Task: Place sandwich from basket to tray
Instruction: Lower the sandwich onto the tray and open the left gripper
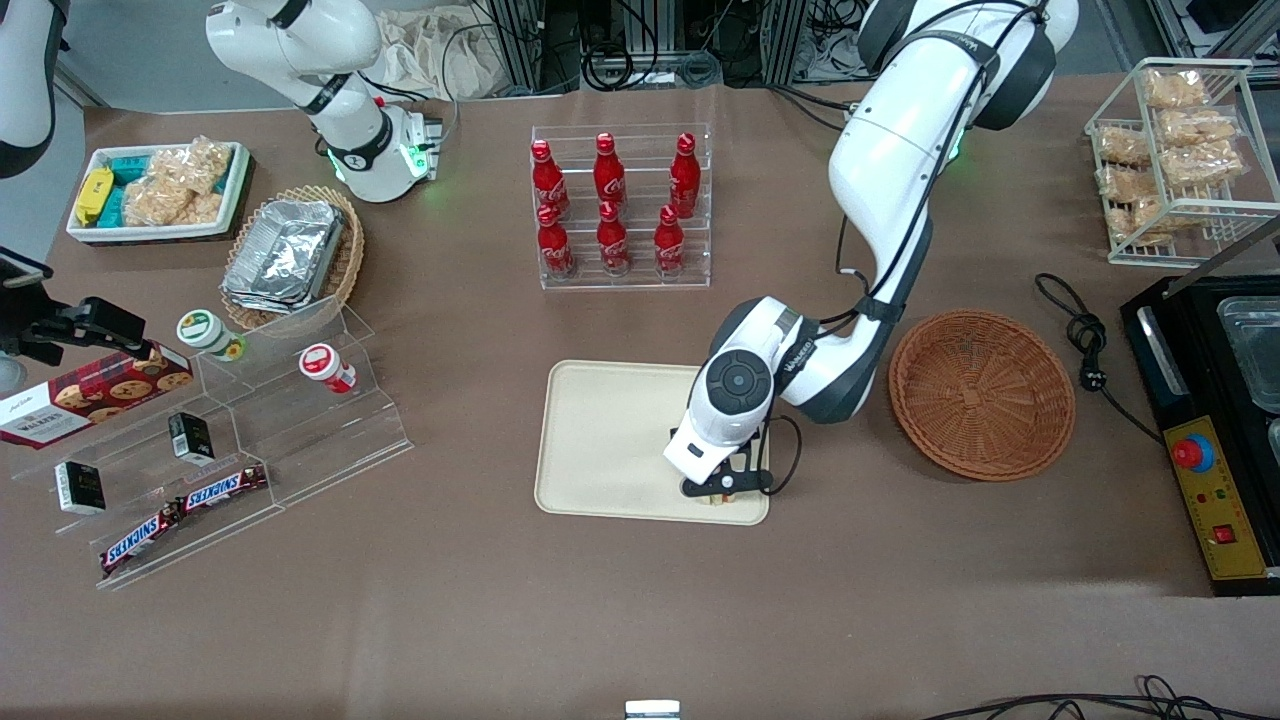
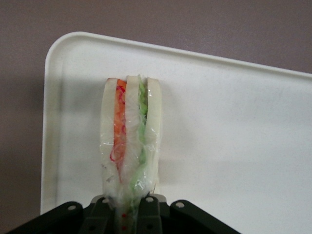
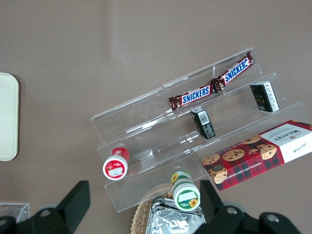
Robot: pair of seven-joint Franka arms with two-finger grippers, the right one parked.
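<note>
Now the gripper (image 1: 722, 492) sits low over the tray (image 1: 600, 440) at lower centre of the front view — its fingers clamped on the sandwich (image 2: 130, 136). The basket (image 1: 982, 392) is empty; only letting go remains — the carry looks done.

Sandwich (image 2: 130, 141) glossy clear wrap; tray (image 2: 234, 146) smooth matt plastic.
</note>
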